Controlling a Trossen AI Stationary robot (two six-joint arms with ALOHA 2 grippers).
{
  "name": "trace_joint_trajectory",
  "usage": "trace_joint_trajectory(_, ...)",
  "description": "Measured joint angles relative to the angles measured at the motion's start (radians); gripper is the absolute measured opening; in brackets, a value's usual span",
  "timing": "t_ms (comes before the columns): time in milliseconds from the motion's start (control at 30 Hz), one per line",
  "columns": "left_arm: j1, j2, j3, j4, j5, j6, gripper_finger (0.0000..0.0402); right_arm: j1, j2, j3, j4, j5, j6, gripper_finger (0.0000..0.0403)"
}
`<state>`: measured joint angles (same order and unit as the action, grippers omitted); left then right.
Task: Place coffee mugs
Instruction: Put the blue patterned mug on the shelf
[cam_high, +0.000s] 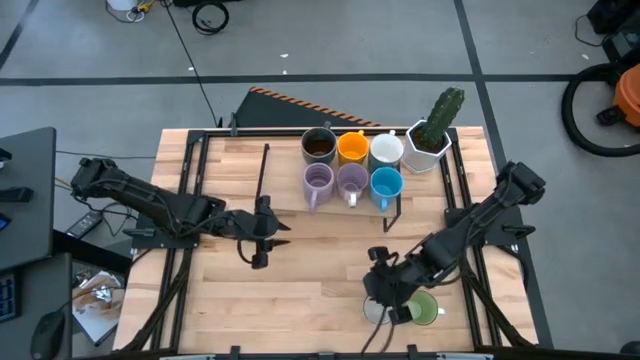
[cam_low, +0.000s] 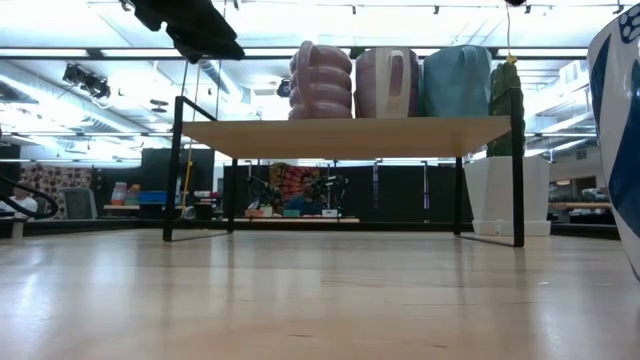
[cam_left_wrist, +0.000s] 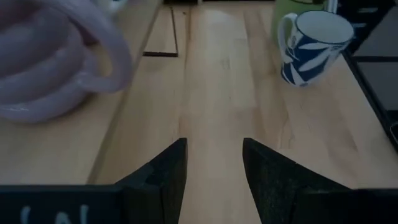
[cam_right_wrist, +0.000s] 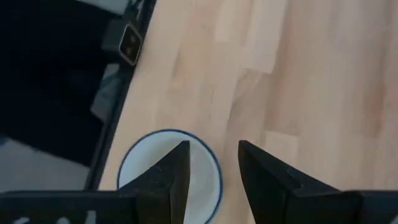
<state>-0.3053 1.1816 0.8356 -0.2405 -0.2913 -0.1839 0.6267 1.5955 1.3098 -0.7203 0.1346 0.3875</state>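
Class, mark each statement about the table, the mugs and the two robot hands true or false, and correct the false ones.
1. Six mugs stand on the small shelf in two rows. True.
2. The blue mug is in the back row. False: it is in the front row, beside a lavender mug.
3. The cactus pot stands by the white mug. True.
4. The left hand holds a mug. False: it is open and empty.
5. The right hand hovers over a blue-rimmed white mug. True.

Six mugs (cam_high: 352, 165) are grouped upright at the table's far side: brown, orange, white behind; two lavender, blue in front. White-and-blue mug (cam_high: 378, 310) and green mug (cam_high: 424, 308) are seen near edge.
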Motion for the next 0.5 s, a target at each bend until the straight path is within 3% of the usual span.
trace_joint_trajectory(200,-0.002,0.0,0.0,0.0,-0.003,-0.015,0.0162,-0.022,0.141,0.13,-0.178,-0.115,-0.026,0.0142)
trace_joint_trajectory(500,-0.003,0.0,0.0,-0.002,-0.003,-0.014,0.0162,-0.058,0.317,0.316,-0.422,-0.163,-0.163,0.0142)
